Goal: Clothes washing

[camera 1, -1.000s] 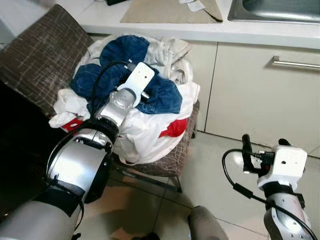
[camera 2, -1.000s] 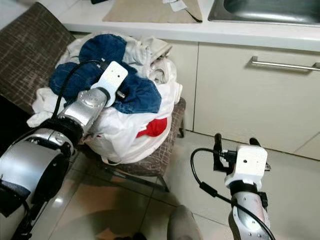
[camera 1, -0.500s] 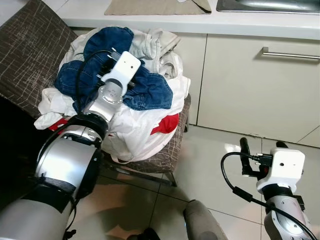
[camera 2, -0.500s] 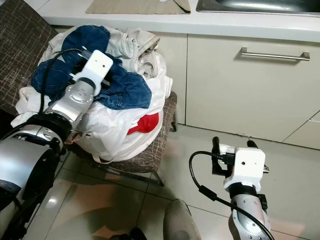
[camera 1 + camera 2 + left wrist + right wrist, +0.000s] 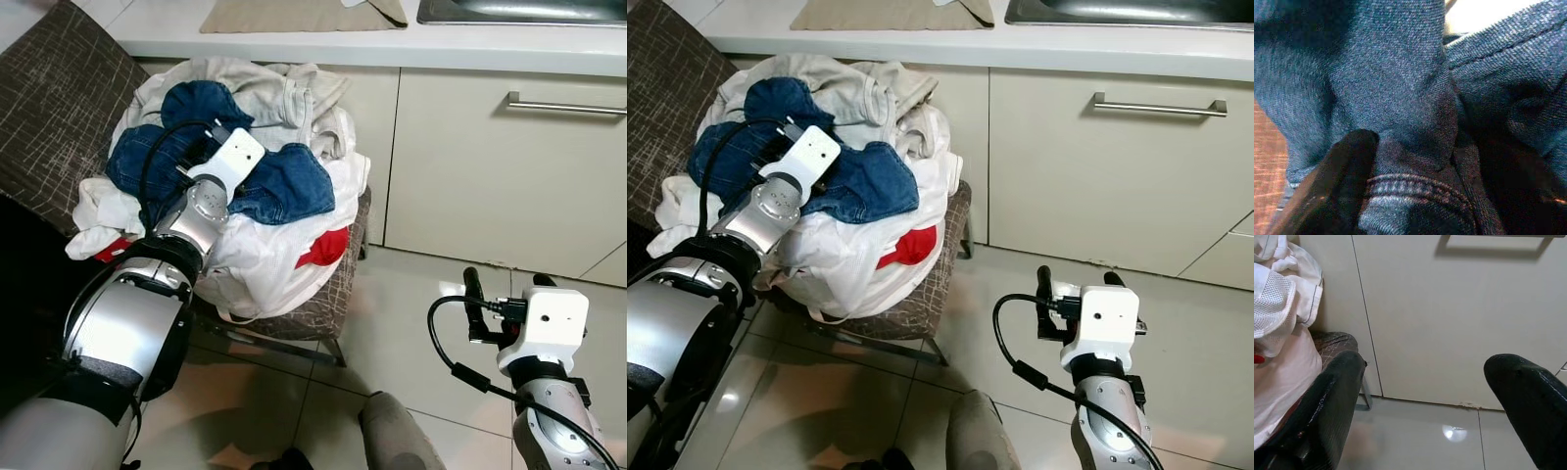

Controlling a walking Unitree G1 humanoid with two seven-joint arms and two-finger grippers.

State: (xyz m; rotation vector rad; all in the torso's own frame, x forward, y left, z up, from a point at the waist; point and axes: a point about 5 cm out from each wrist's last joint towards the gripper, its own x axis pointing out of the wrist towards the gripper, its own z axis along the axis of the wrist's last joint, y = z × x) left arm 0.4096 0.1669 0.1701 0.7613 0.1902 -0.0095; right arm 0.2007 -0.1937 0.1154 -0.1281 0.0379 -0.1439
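Garment: crumpled dark blue denim jeans (image 5: 284, 181) lie on top of a heap of white and cream laundry (image 5: 279, 250) with a red patch, piled on a brown woven chair (image 5: 69, 108); the denim spreads from the chair's back edge toward its front right corner.
Key relation: the left end effector (image 5: 1415, 215) is buried in the denim near the middle of the heap, so the garment lies directly under and ahead of it; the denim's long axis runs roughly across the chair seat, side to side.
Left end effector state: in the left wrist view one black finger (image 5: 1337, 181) presses against a stitched denim seam and cloth is bunched between the fingers; it looks open around the jeans, not yet clamped.
Nearer arm: the left arm, by far; it is on the garment.
Right end effector: (image 5: 1430, 396) hangs low over the pale tiled floor (image 5: 411, 323), well apart from the chair, fingers spread wide and empty, facing the cream cabinet door (image 5: 500, 166).
Next move, as a judgement: closing on the jeans and lifting them up and clear of the heap.
Hidden: the second left finger is lost in dark folds; how much denim lies under the white clothes cannot be told.
Cut off: the steel sink (image 5: 519, 10) and the beige mat (image 5: 294, 15) on the table run off the top edge.
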